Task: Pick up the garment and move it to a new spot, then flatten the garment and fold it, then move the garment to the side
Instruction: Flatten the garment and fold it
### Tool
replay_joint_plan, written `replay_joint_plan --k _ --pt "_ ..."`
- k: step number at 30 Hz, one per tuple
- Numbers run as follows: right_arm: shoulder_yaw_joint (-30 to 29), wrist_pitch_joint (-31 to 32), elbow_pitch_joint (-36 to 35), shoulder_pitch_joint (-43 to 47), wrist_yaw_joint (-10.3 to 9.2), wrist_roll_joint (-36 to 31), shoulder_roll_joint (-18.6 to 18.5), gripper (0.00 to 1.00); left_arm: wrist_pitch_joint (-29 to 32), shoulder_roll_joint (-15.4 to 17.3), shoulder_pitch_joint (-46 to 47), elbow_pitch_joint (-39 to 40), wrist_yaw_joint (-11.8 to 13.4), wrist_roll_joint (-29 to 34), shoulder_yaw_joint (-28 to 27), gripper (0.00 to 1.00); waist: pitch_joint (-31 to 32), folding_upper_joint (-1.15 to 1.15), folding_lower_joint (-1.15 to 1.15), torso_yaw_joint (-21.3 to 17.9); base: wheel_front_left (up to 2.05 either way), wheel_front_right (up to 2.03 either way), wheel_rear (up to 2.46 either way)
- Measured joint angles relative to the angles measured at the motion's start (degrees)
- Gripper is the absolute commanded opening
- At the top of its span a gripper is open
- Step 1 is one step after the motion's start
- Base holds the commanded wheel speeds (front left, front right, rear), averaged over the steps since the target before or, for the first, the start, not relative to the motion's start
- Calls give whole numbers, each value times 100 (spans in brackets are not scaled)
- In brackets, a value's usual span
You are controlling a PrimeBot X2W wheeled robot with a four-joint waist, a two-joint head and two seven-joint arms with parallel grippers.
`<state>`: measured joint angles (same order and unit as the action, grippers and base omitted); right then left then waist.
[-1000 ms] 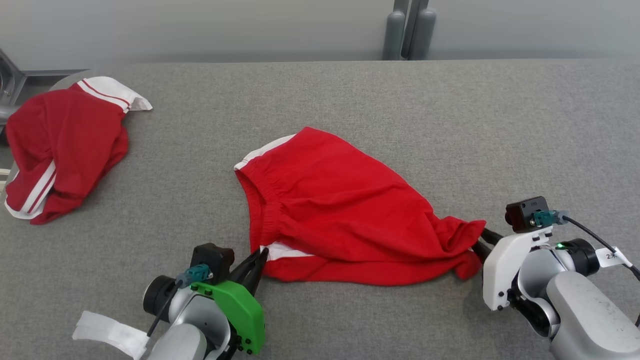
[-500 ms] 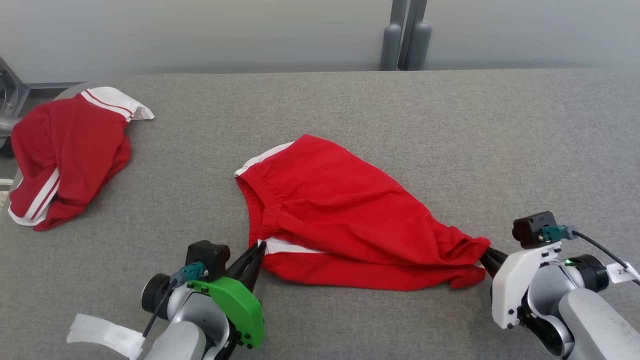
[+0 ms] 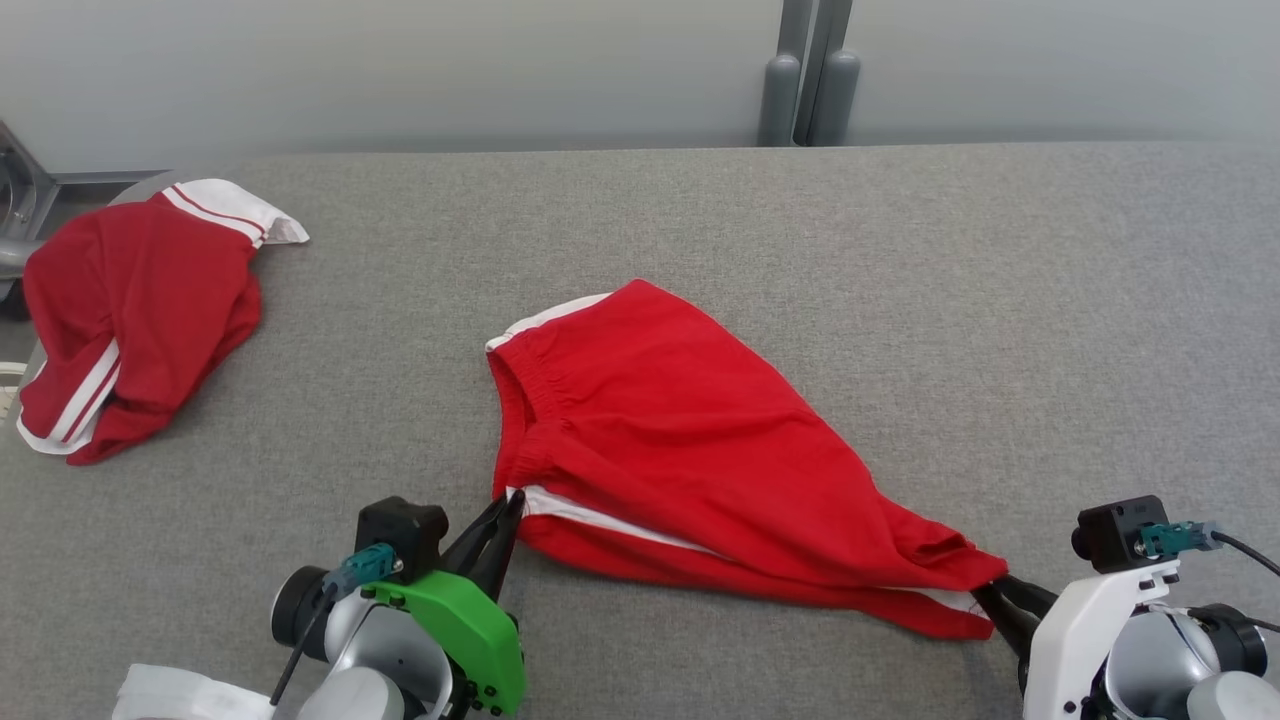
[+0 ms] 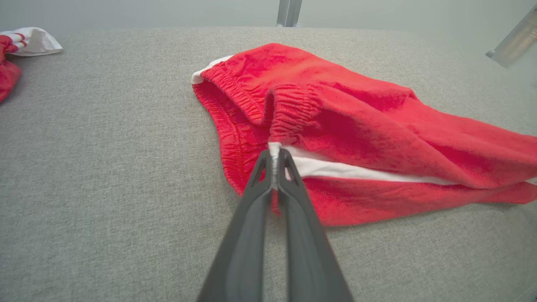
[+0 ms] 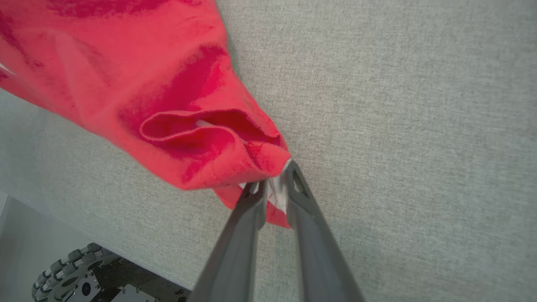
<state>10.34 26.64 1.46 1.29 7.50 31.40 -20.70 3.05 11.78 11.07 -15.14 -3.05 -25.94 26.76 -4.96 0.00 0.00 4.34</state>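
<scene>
Left fingers pinched shut on white-trimmed waistband corner of red shorts. Right fingers clamped tight on hem corner at opposite end. Red shorts span between both pairs of fingers, lying on grey tabletop. Second red garment crumpled well apart, beyond left fingers.

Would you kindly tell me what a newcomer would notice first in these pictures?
The bright red shorts in the middle of the grey table stand out at once, stretched between two grippers. The left gripper pinches the white-trimmed waistband corner at the near left, and the right gripper pinches the opposite end at the near right. A second red garment lies crumpled at the table's far left edge.
</scene>
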Motion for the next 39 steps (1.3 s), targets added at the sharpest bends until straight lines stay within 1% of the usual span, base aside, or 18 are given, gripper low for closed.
replay_joint_plan --k 1,2,3,4,5,14,23,24,25,26,27,30,32,34,35,36,37,39 --pt "-29 53 -38 44 -1 -42 25 100 -1 7 -31 4 3 0 13 1 -12 0 0 -5 0 0 0" --pt "-56 65 -68 80 -1 -70 60 100 -1 15 -48 8 4 0 22 22 -24 0 0 -9 0 0 0" --pt "-79 85 -93 95 -1 -109 103 100 -2 20 -53 11 5 0 35 36 -34 0 0 -11 0 0 0" --pt "-101 96 -108 105 -1 -155 142 100 -4 22 -53 14 8 2 53 36 -43 0 0 -10 0 0 0" --pt "-115 108 -115 112 -1 -194 164 100 -3 27 -53 9 9 3 75 100 -52 0 0 -7 0 0 0" --pt "-75 152 -67 143 -1 -322 209 100 -58 42 -53 -126 53 44 146 100 -43 0 0 35 0 0 0" --pt "-10 101 34 107 -1 -292 183 100 120 92 -174 -219 52 -18 243 100 6 0 0 21 0 0 0" --pt "-8 99 46 99 -1 -286 177 100 123 105 -177 -219 52 -20 243 95 8 0 0 19 0 0 0" --pt "1 91 59 91 -1 -286 165 100 146 121 -178 -219 51 -24 249 84 9 0 0 17 0 0 0" --pt "4 86 74 86 -1 -286 153 100 163 131 -180 -219 51 -26 256 71 8 0 0 16 0 0 0" --pt "15 73 90 76 -1 -286 146 100 194 140 -181 -220 46 -36 274 51 8 0 0 13 0 0 0" --pt "69 49 135 51 -1 -283 147 100 296 152 -194 -230 44 -69 308 37 7 0 0 -1 0 0 0" --pt "101 37 172 20 -1 -277 147 100 303 162 -213 -249 43 -75 320 36 1 0 0 -8 0 0 0" --pt "132 -8 215 -29 -1 -268 146 92 344 168 -220 -286 42 -82 333 35 -3 0 0 -10 0 0 0" --pt "141 -30 230 -48 -1 -257 144 71 344 170 -220 -294 35 -86 337 28 -5 0 0 -10 0 0 0" --pt "154 -52 237 -51 -1 -248 141 53 344 171 -220 -302 34 -100 339 13 -11 0 0 -9 0 0 0" --pt "166 -54 252 -51 -1 -236 137 44 344 171 -220 -313 34 -108 346 0 -18 0 0 -8 0 0 0" --pt "175 -86 257 -55 -1 -234 126 9 370 171 -220 -342 29 -118 368 0 -32 0 0 -5 0 0 0"
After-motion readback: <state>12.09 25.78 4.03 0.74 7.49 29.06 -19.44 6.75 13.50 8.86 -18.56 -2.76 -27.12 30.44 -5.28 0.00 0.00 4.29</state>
